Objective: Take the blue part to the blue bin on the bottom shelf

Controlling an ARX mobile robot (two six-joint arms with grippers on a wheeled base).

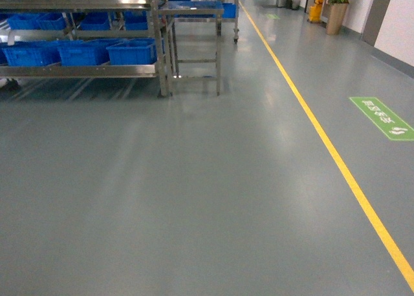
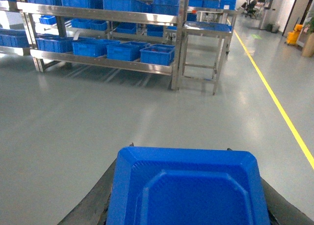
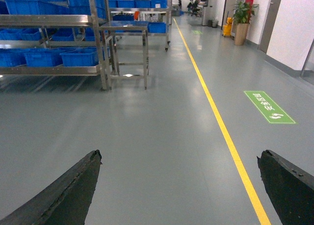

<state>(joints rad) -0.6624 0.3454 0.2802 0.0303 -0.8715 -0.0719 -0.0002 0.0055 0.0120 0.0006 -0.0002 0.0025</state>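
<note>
The blue part (image 2: 186, 190), a flat tray-like piece with bevelled corners, fills the bottom of the left wrist view. My left gripper (image 2: 179, 147) is shut on it, with a dark finger (image 2: 95, 200) along each side. My right gripper (image 3: 179, 155) is open above bare floor with nothing between its fingers (image 3: 73, 190). The bottom shelf (image 1: 77, 70) of the steel rack lies ahead to the left and carries a row of blue bins (image 1: 132, 52), also in the left wrist view (image 2: 157, 54) and the right wrist view (image 3: 78, 57). Neither gripper shows in the head view.
A steel table (image 1: 194, 11) stands against the rack's right end. Higher rack tiers (image 2: 98, 13) hold more blue bins. A yellow floor line (image 1: 323, 141) runs on the right, with a green floor sign (image 1: 381, 118) beyond it and a potted plant (image 1: 336, 15) by the wall.
</note>
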